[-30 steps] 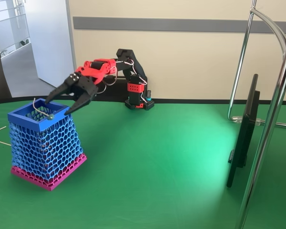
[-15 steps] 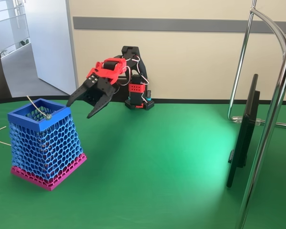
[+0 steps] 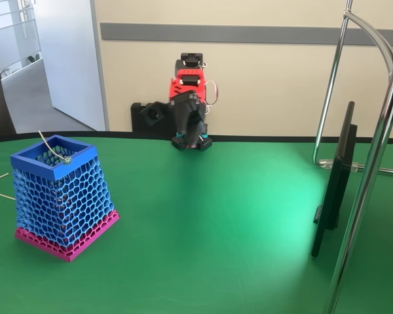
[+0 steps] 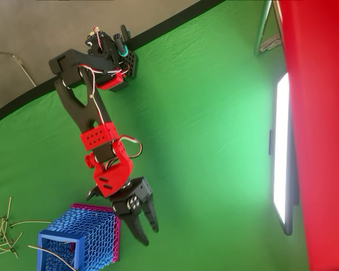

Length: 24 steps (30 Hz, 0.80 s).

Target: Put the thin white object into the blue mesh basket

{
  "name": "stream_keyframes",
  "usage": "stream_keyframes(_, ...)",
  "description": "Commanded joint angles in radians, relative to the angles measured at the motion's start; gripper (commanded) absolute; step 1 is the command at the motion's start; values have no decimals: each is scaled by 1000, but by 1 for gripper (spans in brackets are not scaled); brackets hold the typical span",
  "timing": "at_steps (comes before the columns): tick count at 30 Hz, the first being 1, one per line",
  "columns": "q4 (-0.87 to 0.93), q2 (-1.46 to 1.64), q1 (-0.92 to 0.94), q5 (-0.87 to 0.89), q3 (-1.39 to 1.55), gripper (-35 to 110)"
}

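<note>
Pulled back from the blue mesh basket [image 3: 62, 196], the arm folds up by its base.
Gripper [image 4: 142, 224] jaws parted, empty (overhead view); thin white object [image 3: 52, 147] leans inside the basket, over its rim.

Fixed view: low, from the table's front, facing the wall. Overhead view: straight down, nearer — shared: blue mesh basket [image 3: 61, 196] [image 4: 82, 240], arm, green table [image 3: 216, 222] [image 4: 214, 141].
</note>
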Motion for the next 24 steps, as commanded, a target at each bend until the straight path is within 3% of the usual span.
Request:
stream_keyframes(1, -71, 199, -32, -118, 181, 22)
stream_keyframes(18, -140, 1160, -66, -535, 1203, 8)
stream_keyframes(24, -5, 1457, -63, -535, 1397, 0)
